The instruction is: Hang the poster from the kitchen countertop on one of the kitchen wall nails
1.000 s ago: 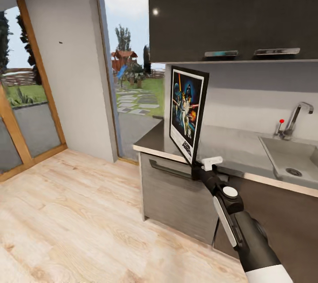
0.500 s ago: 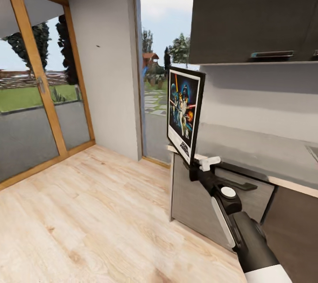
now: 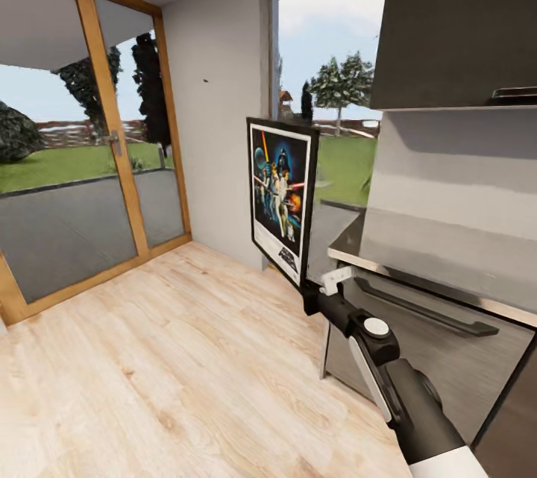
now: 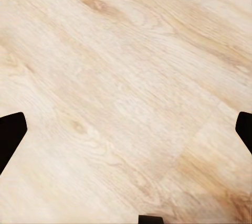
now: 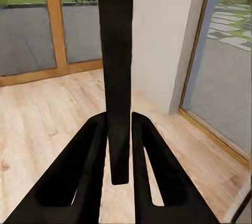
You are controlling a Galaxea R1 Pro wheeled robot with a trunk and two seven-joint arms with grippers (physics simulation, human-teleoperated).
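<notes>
The poster point(image 3: 282, 196) stands upright in the air, its dark blue art and white border facing left in the head view. My right gripper point(image 3: 313, 291) is shut on its lower black frame edge. In the right wrist view both fingers point(image 5: 92, 156) pinch the black frame edge of the poster point(image 5: 116, 66). A tiny dark wall nail point(image 3: 206, 80) sits high on the pale grey wall, up and left of the poster. The glossy countertop point(image 3: 447, 258) lies right of the poster. My left gripper point(image 4: 126, 129) hangs open over the wooden floor.
Wood-framed glass doors point(image 3: 112, 142) line the left side. A tall window point(image 3: 328, 53) stands behind the poster. A dark upper cabinet point(image 3: 462, 23) hangs over the counter, and a grey drawer front with a long handle point(image 3: 421, 308) sits below it. Pale wooden floor point(image 3: 164, 359) stretches to the left.
The whole view has swung left, so the sink and tap have left the picture. The poster, held by my right gripper, now stands past the counter's end, closer to the nail wall.
</notes>
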